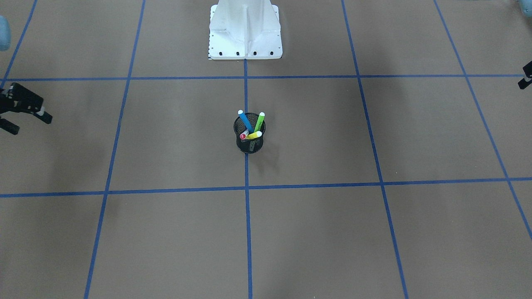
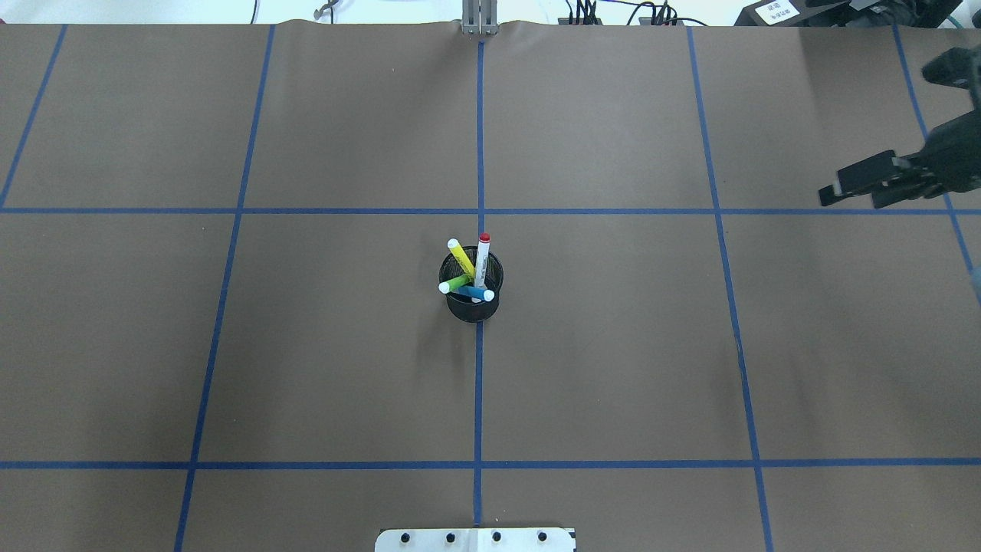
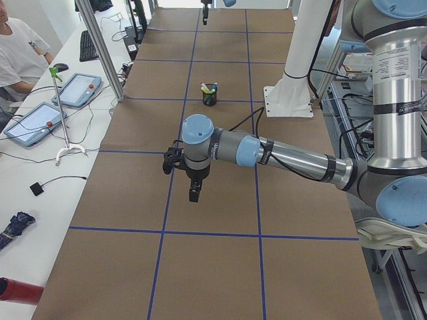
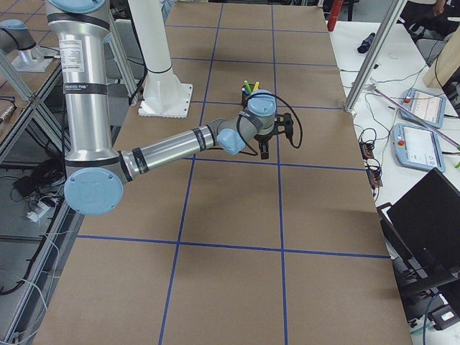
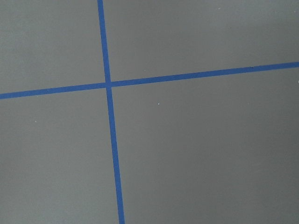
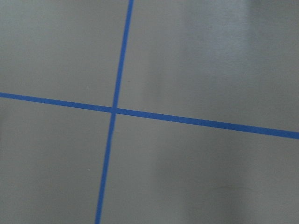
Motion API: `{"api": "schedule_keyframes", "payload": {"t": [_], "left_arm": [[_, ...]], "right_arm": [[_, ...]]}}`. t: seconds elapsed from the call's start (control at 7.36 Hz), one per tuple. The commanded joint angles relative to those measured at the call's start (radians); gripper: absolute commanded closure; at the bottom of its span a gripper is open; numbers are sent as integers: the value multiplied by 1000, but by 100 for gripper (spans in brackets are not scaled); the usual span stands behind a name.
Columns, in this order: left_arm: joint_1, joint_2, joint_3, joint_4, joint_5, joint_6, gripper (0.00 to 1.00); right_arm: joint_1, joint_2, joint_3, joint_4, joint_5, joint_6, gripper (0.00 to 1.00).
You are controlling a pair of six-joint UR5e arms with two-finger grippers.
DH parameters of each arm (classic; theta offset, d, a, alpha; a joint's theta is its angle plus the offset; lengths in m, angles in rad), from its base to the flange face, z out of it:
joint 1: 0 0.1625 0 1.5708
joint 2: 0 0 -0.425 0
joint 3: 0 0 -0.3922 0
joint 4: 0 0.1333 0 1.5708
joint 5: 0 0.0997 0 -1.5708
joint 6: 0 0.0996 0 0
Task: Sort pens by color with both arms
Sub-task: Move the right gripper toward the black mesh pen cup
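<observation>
Four pens stand in a black mesh cup (image 1: 249, 145) at the table's middle: blue (image 1: 245, 121), lime green (image 1: 259, 120), yellow (image 1: 254, 135) and red-and-white (image 1: 243, 135). From overhead I see the cup (image 2: 473, 307) with the yellow (image 2: 461, 259), red-and-white (image 2: 482, 261), green (image 2: 454, 284) and blue (image 2: 479, 293) pens. My right gripper (image 2: 851, 198) is open and empty, far to the cup's right; it also shows in the front view (image 1: 29, 124). My left gripper (image 1: 525, 77) is open, its black tips apart; it hangs empty above the table in the left side view (image 3: 181, 180).
The white base mount (image 1: 245, 33) stands behind the cup. Blue tape lines (image 2: 479, 399) divide the brown table into squares. A side bench holds tablets (image 3: 40, 120), with a seated person (image 3: 17, 53) beside it. Both wrist views show only table and tape.
</observation>
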State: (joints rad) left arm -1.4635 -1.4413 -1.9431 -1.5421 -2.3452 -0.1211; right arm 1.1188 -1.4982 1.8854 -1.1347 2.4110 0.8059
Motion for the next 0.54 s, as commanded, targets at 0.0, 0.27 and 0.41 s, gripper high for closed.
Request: {"api": "schedule_keyframes", "payload": {"t": [0.0, 0.27, 0.41], "left_arm": [[0, -2, 3, -1, 0, 0, 1], [2, -4, 1, -1, 0, 0, 1], [2, -4, 1, -1, 0, 0, 1]], "right_arm": [[-188, 161, 21, 12, -82, 341, 1], [-351, 245, 37, 12, -203, 429, 2], [-435, 278, 43, 12, -273, 427, 3]]}}
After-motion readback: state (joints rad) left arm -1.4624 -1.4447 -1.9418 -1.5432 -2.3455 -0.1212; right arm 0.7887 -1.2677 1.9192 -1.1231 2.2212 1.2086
